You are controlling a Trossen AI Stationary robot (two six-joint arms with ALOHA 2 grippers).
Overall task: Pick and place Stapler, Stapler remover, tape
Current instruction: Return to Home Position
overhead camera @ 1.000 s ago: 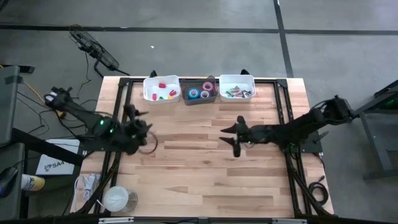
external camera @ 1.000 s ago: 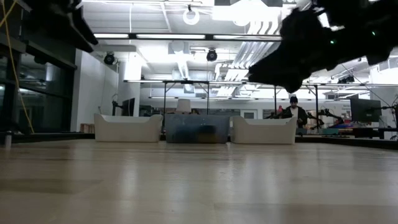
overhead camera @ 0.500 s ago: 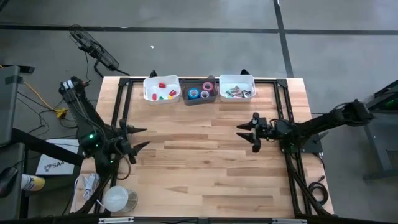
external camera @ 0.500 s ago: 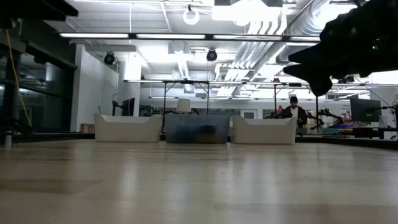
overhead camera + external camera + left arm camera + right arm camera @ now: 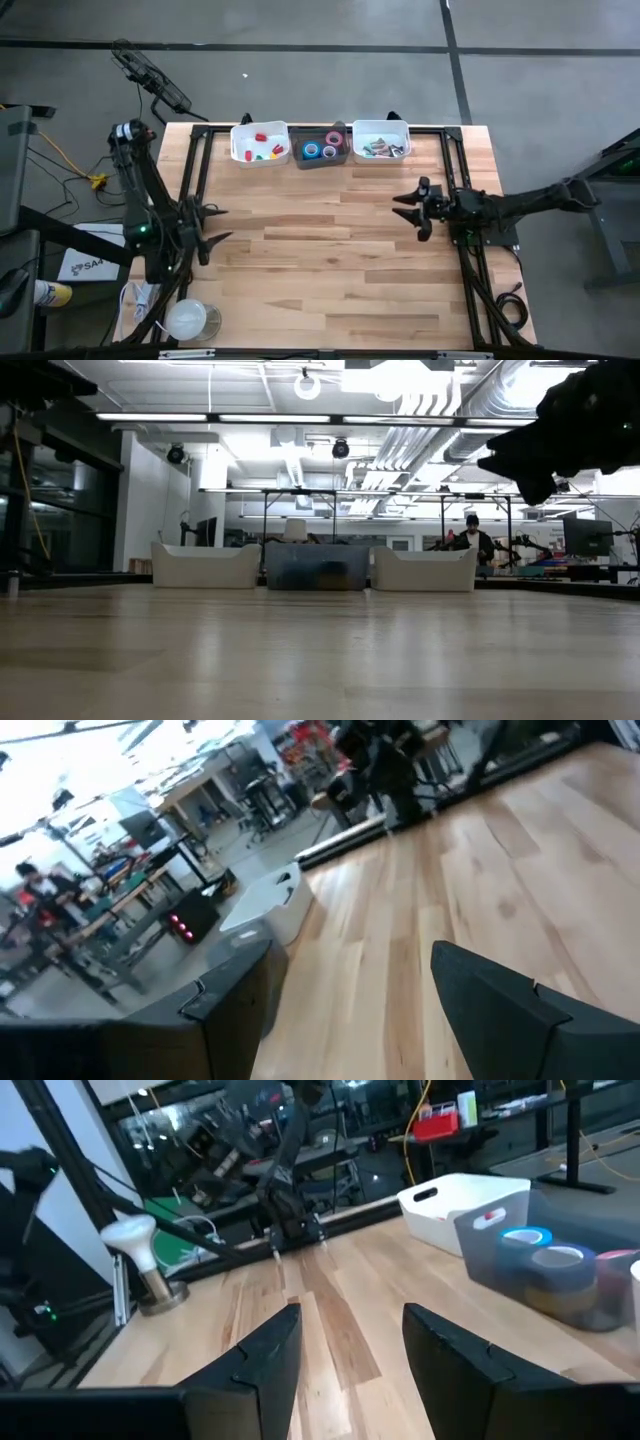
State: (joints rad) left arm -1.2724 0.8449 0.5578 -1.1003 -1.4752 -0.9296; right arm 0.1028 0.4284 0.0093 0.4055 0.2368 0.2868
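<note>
The tape rolls (image 5: pixel 320 149), blue, pink and purple rings, lie in a grey bin (image 5: pixel 322 160) at the table's far edge; the right wrist view shows a blue roll (image 5: pixel 527 1237) and a tan one (image 5: pixel 560 1260). A white bin (image 5: pixel 260 143) to its left holds small red, yellow and green pieces. Another white bin (image 5: pixel 381 141) to its right holds small mixed items. My left gripper (image 5: pixel 215 226) hovers open near the table's left edge. Near the right edge, my right gripper (image 5: pixel 408 211) also hovers open, above the bare wood. Neither holds anything.
The three bins stand in a row (image 5: pixel 318 567) along the far edge. Bare wooden tabletop (image 5: pixel 320 260) lies between the arms. A round white object (image 5: pixel 190 320) sits on the table at the near left corner. A person (image 5: pixel 470 538) sits in the room beyond.
Both arms have drawn back from the middle of the table. The left gripper moved toward the table's left edge as its arm folded up. The right gripper moved toward the right edge. Nothing on the table moved.
</note>
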